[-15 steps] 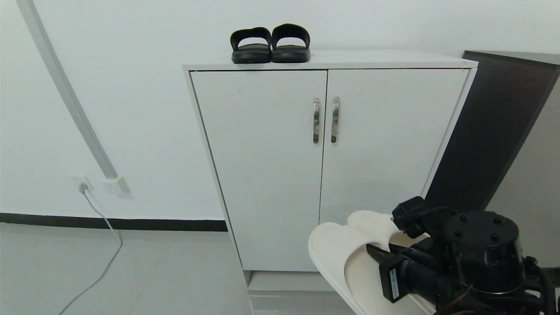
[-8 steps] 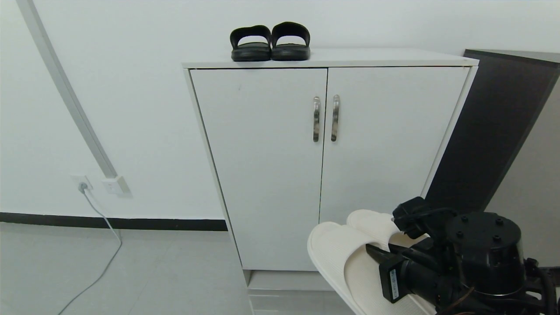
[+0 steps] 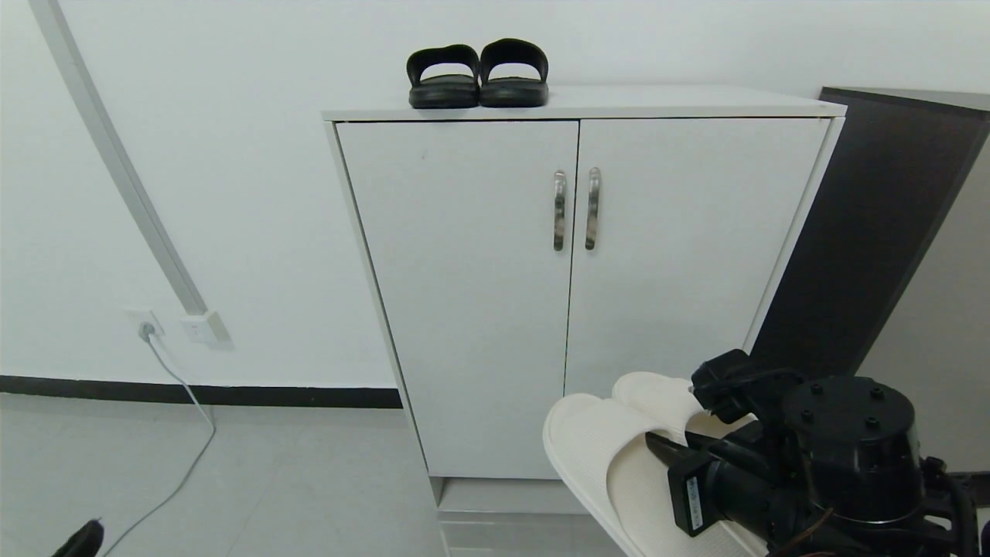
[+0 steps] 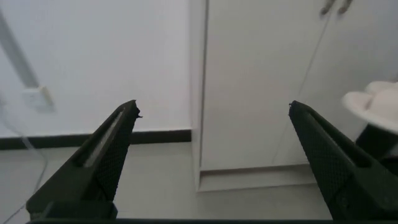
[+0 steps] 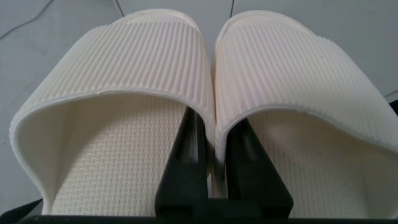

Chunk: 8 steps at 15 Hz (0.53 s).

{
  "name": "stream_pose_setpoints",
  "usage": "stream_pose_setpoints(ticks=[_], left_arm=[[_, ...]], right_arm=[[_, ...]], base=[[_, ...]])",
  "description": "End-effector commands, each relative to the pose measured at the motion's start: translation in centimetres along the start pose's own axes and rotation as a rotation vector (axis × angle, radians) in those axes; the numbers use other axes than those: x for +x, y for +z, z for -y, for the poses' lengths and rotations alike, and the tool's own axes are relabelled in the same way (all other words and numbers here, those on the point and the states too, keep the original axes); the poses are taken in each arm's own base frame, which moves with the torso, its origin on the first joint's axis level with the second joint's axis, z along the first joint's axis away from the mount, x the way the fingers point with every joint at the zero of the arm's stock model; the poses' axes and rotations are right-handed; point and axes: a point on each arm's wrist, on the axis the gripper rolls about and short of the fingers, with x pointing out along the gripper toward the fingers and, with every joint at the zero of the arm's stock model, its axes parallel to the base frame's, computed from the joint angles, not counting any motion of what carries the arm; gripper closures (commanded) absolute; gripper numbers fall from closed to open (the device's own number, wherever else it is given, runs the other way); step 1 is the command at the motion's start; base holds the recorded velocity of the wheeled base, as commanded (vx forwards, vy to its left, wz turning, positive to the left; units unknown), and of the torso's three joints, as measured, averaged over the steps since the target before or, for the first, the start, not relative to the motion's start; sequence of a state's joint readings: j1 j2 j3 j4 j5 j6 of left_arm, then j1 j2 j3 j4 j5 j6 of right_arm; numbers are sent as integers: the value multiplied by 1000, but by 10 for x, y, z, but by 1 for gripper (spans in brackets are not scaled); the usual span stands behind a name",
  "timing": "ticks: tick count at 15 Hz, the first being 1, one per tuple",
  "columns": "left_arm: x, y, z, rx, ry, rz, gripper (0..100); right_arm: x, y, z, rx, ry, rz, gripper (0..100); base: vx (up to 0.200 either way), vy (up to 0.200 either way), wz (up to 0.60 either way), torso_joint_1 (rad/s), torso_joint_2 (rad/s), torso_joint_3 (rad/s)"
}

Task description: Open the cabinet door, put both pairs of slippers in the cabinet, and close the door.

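Hazard assessment, with both doors of the cabinet (image 3: 464, 495) shut.

Current state:
- The right gripper (image 5: 214, 134) is pinched on the white slippers (image 3: 595, 441). Its fingers (image 5: 186, 168) clamp the two adjoining strap walls together. The pair hangs low, just in front of the right door (image 3: 681, 255).
- The left gripper (image 4: 212, 106) sits low on the robot's left, fingers spread wide, holding nothing.
- The black slippers (image 3: 478, 75) stand side by side on the cabinet top, above the left door (image 3: 464, 294) and near its front edge.

Probable faults:
1. Door strike. The right door, if swung out, likely meets the white slippers, which sit in its path. Cause: load parked too near the panel.
2. Handle mis-grasp. The left-door handle (image 3: 558, 210) and right-door handle (image 3: 592, 209) stand just beside each other. A wide-spread gripper may straddle both and drag both doors.
3. Load loss. The grip takes only the strap walls and the soles hang unsupported. A sharp arm motion may let one slipper pivot or slide free.
4. Top pair dislodged. A hard pull may rock the cabinet and walk the black slippers off the edge.
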<state>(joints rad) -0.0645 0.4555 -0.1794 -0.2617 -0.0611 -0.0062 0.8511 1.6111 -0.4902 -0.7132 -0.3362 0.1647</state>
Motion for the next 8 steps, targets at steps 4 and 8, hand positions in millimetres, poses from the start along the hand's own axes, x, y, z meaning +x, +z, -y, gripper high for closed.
stream_pose_setpoints(ticks=[4,8], left_arm=[[135,50,34,-18,-318,-109,0],[201,82,98,-69,-483,-12,0]], right_arm=[[1,2,1,12,4,10,100],[2,2,2,21,22,22,100]], base=[[0,0,0,0,0,0],[0,0,0,0,0,0]])
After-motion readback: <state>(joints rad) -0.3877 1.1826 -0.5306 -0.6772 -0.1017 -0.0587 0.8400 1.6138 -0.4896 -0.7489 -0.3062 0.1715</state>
